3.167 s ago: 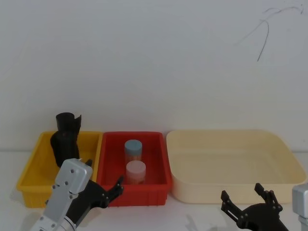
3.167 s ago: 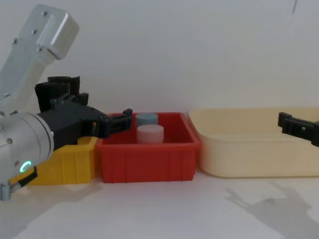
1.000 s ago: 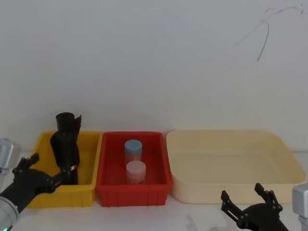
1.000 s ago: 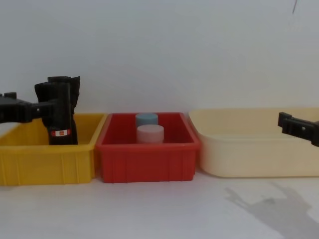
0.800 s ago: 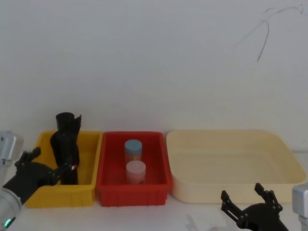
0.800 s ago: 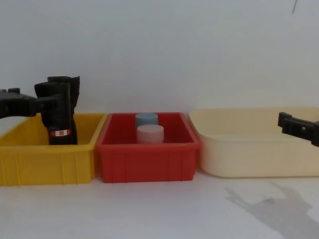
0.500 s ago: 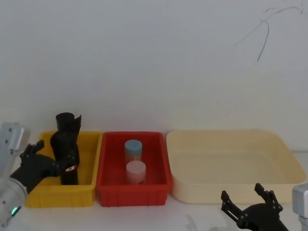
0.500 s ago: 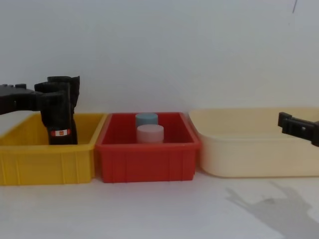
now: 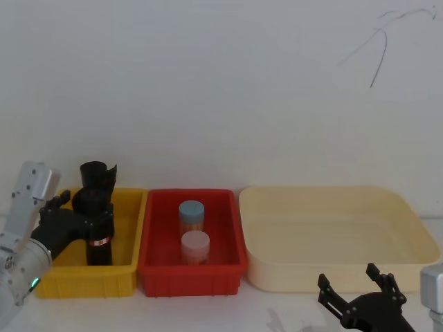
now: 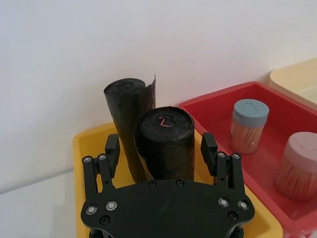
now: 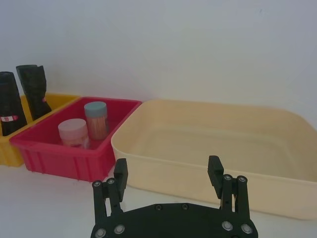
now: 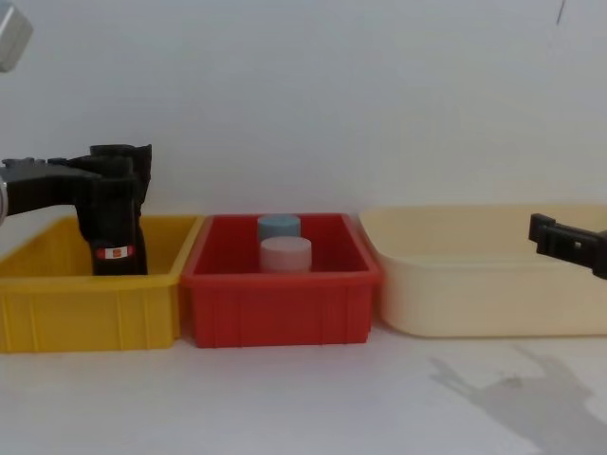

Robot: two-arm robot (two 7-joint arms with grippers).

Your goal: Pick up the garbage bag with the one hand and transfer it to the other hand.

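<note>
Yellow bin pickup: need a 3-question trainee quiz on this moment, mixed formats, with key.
1. True or false: the left gripper is open, with a finger on each side of the front garbage bag roll in the yellow bin.
2. How many jars stand in the red bin? A one, B two, C three.
3. Fill in: the right gripper is open, on the near side of the ____ tray.

Key: 1 true; 2 B; 3 cream.

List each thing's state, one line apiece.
Front bag roll: upright in yellow bin, ungripped.
Rear bag roll: standing behind it.
Left gripper: open, straddling front bag roll.
Right gripper: open, parked before cream tray.
Blue jar: lidded, upright, red bin.
Pink jar: lidded, upright.
</note>
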